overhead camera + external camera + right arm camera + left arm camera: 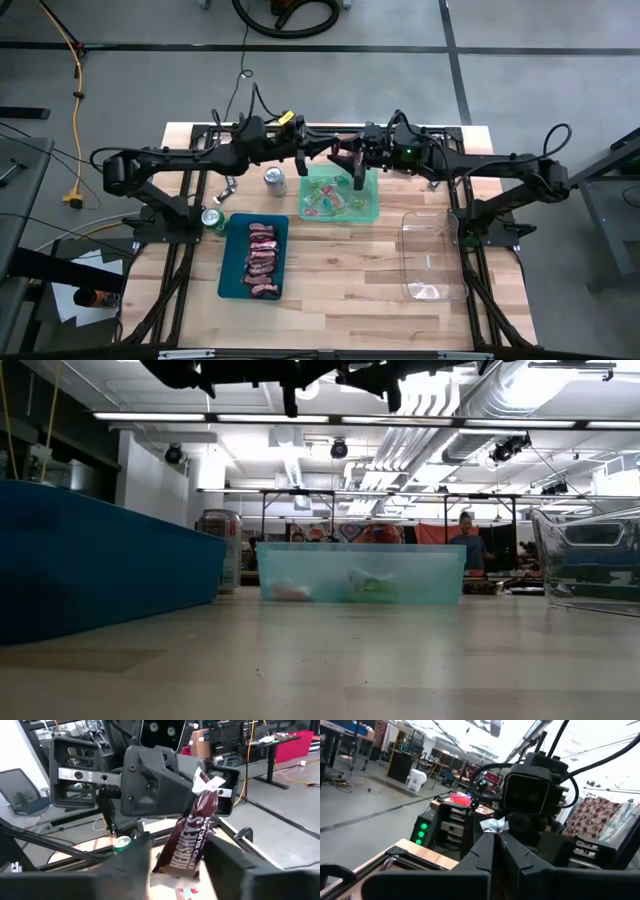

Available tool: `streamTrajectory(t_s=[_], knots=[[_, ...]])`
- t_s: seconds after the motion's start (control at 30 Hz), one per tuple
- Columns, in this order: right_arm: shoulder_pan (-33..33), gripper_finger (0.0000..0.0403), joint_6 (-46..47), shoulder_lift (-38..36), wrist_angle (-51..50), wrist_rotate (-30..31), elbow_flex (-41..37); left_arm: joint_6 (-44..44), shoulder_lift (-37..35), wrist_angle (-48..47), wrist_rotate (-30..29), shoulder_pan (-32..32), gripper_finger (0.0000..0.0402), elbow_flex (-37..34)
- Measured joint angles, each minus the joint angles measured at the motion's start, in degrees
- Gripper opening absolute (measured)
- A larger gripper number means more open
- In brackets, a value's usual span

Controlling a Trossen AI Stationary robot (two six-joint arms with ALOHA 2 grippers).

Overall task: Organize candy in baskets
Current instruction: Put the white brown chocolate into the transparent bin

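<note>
The left tool (302,163) is clenched on the crimped silver end of a chocolate bar (192,837), and the right tool (358,178) faces it nose to nose, both high above the far half of the surface (340,300). The bar hangs from the left tool with its long axis running steeply down, slightly tilted, and its lower end lies between the right tool's two fingers. Whether those fingers already press on the wrapper I cannot tell. The coming move looks like a hand-over, and it turns on this: the bar runs lengthwise into the right tool's gap, so the right tool would take the lower end while the left tool holds the upper.

Directly beneath the two tools sits the green basket (372,213), holding a few bright candies (325,205). The clear basket (435,225) lies toward the right arm's side, so the right arm is the nearer one to it. The teal basket (226,270), on the left arm's side, holds rows of red and dark candies (263,260). Two cans stand near the left arm, one (275,180) just beside the green basket, the other (213,218) at the teal basket's far corner.

White lettering along the bar's brown wrapper reads "HERSHEY'S ZERO SUGAR". The cans' labels are too small to read.
</note>
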Motion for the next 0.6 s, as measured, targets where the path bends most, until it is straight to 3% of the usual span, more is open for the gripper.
streamTrajectory(t_s=[0.13, 0.37, 0.6], knots=[[-0.04, 0.0059, -0.81, -0.55, -0.78, 0.1, -0.04, 0.09, -0.03, -0.35, 0.11, -0.02, 0.0, 0.07], [-0.2, 0.0056, -3.9, -3.28, -6.23, 0.24, -0.04, 1.62, -0.38, -6.01, 0.19, 0.04, 0.0044, 2.1], [-1.98, 0.0056, -7.93, -11.66, -18.47, 2.55, 0.0, 10.33, -4.27, -31.44, -0.2, 2.99, 0.0142, 7.52]])
